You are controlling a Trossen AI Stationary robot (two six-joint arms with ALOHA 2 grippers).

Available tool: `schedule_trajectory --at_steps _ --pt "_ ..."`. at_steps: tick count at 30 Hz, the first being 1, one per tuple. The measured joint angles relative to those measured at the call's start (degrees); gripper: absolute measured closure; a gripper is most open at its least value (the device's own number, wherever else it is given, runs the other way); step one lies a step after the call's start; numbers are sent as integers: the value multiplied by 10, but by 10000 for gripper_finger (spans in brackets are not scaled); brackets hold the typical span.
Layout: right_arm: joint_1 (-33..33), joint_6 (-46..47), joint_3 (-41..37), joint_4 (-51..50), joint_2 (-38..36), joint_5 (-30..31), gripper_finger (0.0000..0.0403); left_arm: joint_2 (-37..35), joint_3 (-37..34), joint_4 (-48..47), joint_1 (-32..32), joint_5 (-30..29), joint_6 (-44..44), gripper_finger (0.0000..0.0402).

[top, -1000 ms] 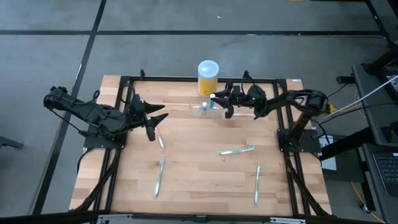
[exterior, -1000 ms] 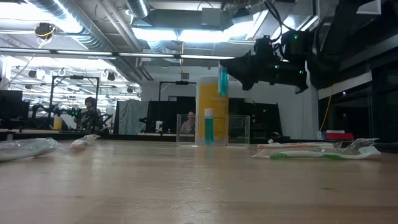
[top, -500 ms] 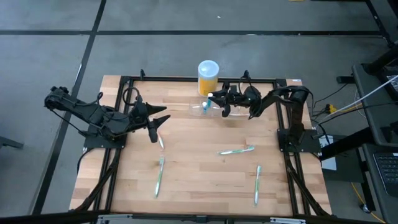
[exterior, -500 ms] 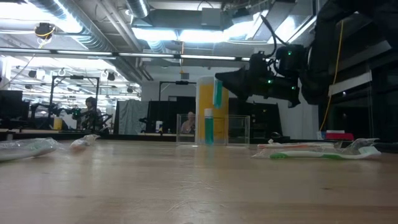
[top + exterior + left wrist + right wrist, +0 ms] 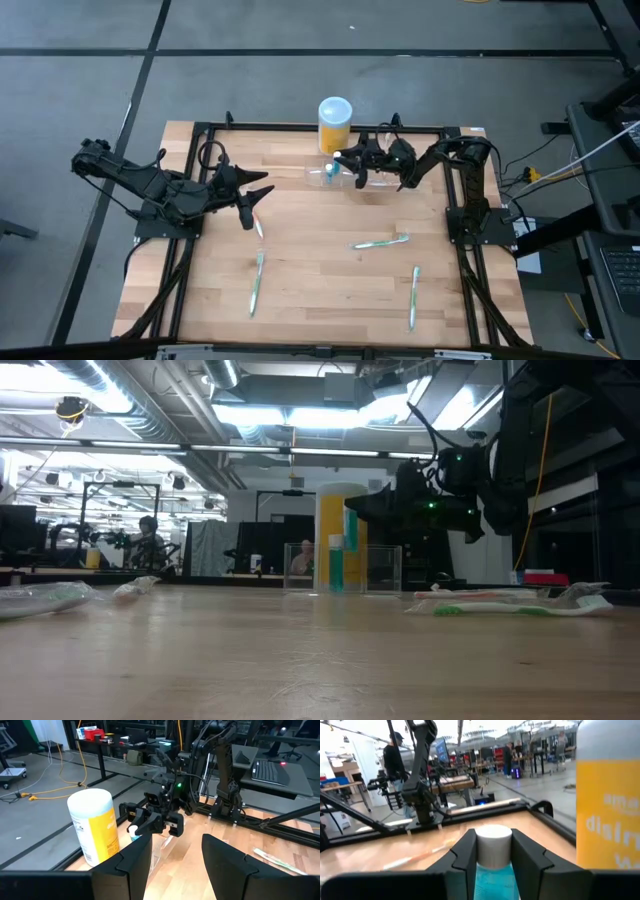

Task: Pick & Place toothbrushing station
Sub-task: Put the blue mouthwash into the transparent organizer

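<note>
High view — right pincer (image 5: 343, 163) over clear holder (image 5: 335, 176), gripping blue tube (image 5: 493, 865)

The table (image 5: 320, 290) is pale, striped wood in a black frame. The container (image 5: 334, 124) is yellow with a white lid (image 5: 90, 802) — pale lettering runs across its yellow side in the right wrist view. The toothbrushing station (image 5: 345, 568) is clear and colourless. A teal tube (image 5: 494, 870) with a white cap sits between the black fingers (image 5: 466, 851) of the right gripper (image 5: 343, 165). The toothbrushes (image 5: 380, 241) on the wood are green and white — one by the left gripper (image 5: 252, 200) looks pinkish. Both arms are black.
</note>
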Motion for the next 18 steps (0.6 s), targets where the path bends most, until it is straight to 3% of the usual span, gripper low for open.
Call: schedule_trajectory --at_steps 18 --pt "1 -17 -29 -33 0 6 310 0 0 1 0 0 -1 231"
